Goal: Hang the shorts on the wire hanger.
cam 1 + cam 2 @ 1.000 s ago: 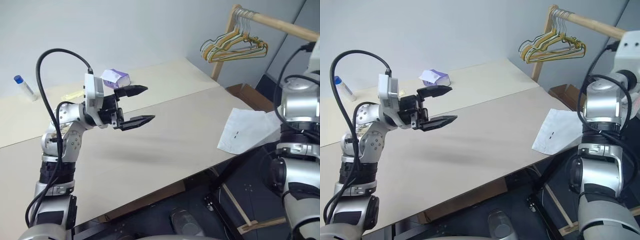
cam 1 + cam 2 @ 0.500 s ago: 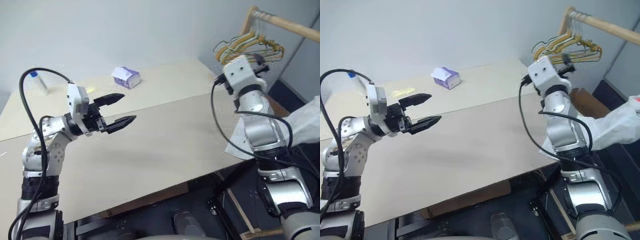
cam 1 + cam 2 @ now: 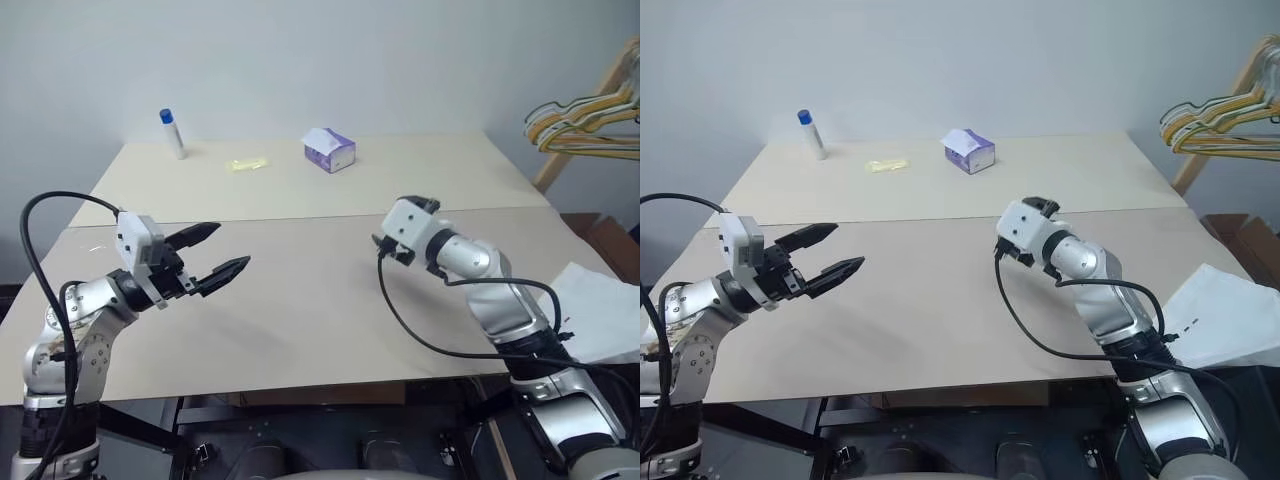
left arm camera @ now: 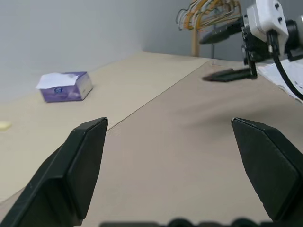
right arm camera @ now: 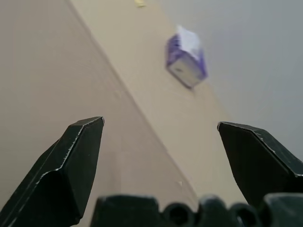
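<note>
In the head views, the left gripper [image 3: 232, 246] is being held with its two black fingers spread wide and nothing between them, above the table [image 3: 300, 320]. The right arm is being reached out over the middle of the table. The shorts [image 3: 603, 318] are lying well apart from both hands, out to the right of the right hand and back toward the robot, at the table's right edge. Whether part of the cloth is hanging off that edge cannot be told. A bunch of hangers [image 3: 585, 112] is hanging farther off on that same side.

In the left wrist view, the right gripper [image 4: 222, 56] is being shown from the side. Its fingers are standing far apart and are empty, and a strip of the white cloth lies just behind it. A tissue pack [image 4: 64, 86] is lying ahead of the left hand.

In the right wrist view, the right hand's fingers are being pointed toward the tissue pack, away from the shorts.

The shorts are being judged light, soft and limp, likely to sag and fold when lifted and unlikely to be damaged. A hold at the waistband is being judged the best, since there the gathered cloth should give the fingers a thick edge to pinch. With two holds set apart along the waistband, the garment should stay spread.
</note>
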Robot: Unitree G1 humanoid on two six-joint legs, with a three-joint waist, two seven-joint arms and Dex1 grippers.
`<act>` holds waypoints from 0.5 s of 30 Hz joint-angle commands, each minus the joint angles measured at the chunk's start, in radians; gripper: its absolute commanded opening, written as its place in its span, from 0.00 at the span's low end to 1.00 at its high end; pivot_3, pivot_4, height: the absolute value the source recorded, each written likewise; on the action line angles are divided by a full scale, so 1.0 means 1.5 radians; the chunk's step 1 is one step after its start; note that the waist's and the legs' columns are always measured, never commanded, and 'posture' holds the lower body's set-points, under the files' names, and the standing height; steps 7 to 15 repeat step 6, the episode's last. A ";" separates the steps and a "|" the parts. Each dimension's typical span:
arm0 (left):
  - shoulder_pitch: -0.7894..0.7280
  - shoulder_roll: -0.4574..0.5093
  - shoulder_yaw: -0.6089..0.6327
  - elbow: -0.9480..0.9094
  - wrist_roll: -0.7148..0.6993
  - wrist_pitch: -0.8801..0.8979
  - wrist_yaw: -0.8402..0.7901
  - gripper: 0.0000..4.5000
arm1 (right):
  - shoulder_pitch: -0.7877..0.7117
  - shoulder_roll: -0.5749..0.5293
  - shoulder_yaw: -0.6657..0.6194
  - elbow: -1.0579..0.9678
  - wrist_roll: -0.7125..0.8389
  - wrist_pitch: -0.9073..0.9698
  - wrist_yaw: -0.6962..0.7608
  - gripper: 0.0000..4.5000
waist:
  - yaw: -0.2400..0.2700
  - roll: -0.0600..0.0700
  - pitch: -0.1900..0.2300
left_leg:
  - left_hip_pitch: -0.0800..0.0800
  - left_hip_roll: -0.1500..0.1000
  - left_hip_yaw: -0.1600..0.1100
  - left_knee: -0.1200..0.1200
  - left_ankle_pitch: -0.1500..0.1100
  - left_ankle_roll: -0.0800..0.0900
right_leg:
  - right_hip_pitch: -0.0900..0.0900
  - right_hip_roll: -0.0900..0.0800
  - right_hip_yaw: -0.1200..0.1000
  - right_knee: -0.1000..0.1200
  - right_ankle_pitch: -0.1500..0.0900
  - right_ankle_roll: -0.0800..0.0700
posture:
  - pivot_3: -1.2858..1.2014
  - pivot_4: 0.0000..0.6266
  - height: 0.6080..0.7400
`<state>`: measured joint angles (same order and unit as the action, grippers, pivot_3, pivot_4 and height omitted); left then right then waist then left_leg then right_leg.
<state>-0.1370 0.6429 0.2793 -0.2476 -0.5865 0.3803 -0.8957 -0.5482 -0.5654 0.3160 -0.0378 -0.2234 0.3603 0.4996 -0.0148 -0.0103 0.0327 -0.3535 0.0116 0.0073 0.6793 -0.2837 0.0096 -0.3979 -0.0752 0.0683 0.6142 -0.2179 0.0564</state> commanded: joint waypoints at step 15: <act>-0.014 0.014 -0.001 -0.031 -0.002 0.000 0.009 1.00 | 0.010 -0.001 0.006 -0.042 -0.023 0.005 0.046 1.00 | 0.010 0.000 0.000 | 0.000 0.001 0.004 0.000 0.000 0.000 | 0.000 0.001 -0.001 0.000 0.000 -0.001 | 0.55 0.00 1.00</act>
